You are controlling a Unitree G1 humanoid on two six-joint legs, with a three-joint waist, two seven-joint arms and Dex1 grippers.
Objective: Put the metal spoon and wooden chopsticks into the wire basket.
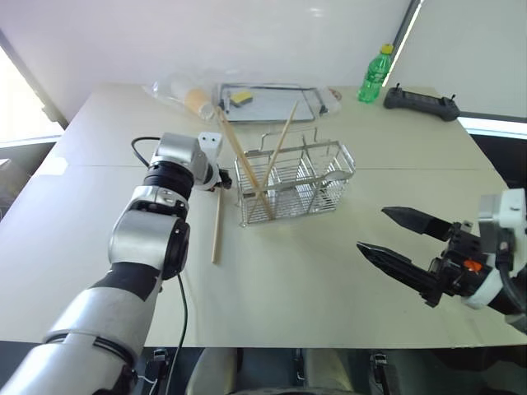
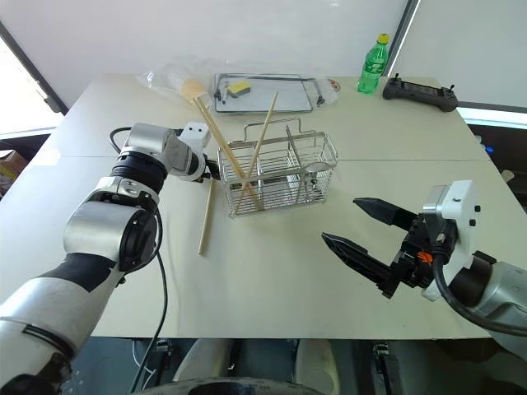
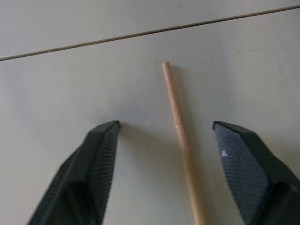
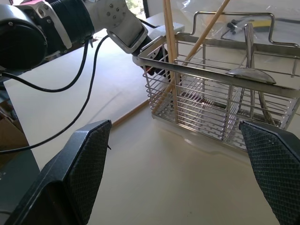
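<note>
One of the wooden chopsticks (image 1: 216,230) lies flat on the table (image 1: 329,271) beside the wire basket (image 1: 294,181), long axis running front to back. Left claw (image 3: 166,136) straddles its far end, released. Three stand crossed in the basket; metal spoon (image 4: 251,72) upright. Right claw (image 1: 403,239) released.

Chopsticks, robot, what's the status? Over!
Left gripper open, straddling the last chopstick on the table. Right gripper open, idle. Three chopsticks and the spoon already in the wire basket. Nothing in the way.
</note>
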